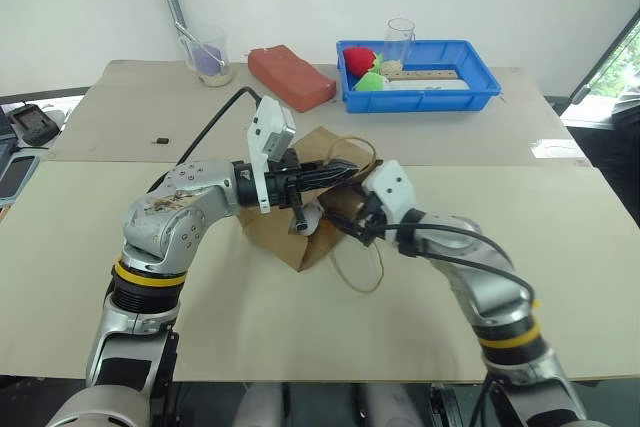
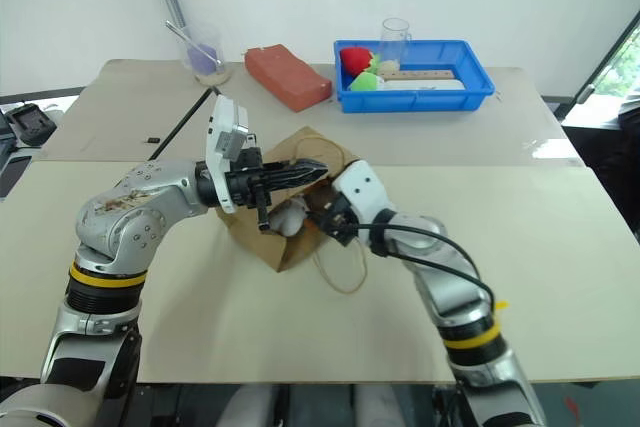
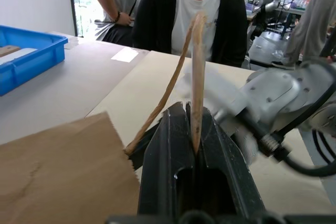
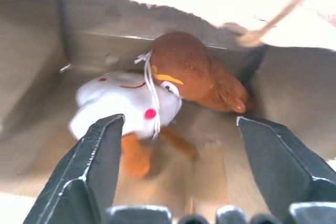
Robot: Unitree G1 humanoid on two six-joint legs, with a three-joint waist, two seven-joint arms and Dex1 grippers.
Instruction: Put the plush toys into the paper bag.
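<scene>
The brown paper bag (image 1: pixel 277 234) lies on its side mid-table with its mouth toward my right arm. My left gripper (image 3: pixel 191 113) is shut on the bag's tan cord handle (image 3: pixel 197 61) at the upper rim and holds the mouth up. My right gripper (image 4: pixel 178 121) stands open at the mouth, with nothing between its fingers. Inside the bag lie both plush toys: the white one with a smiling face and orange legs (image 4: pixel 123 106), and the orange-brown animal (image 4: pixel 197 74) just behind it, touching it. The white toy (image 2: pixel 290 215) also peeks out of the mouth in the right eye view.
The bag's other cord handle (image 1: pixel 360 269) loops on the table in front of it. At the back stand a blue bin (image 1: pixel 470 89) with red and green soft items and a glass, a reddish block (image 1: pixel 290 77) and a plastic cup (image 1: pixel 210 57). People (image 3: pixel 194 14) stand beyond the table.
</scene>
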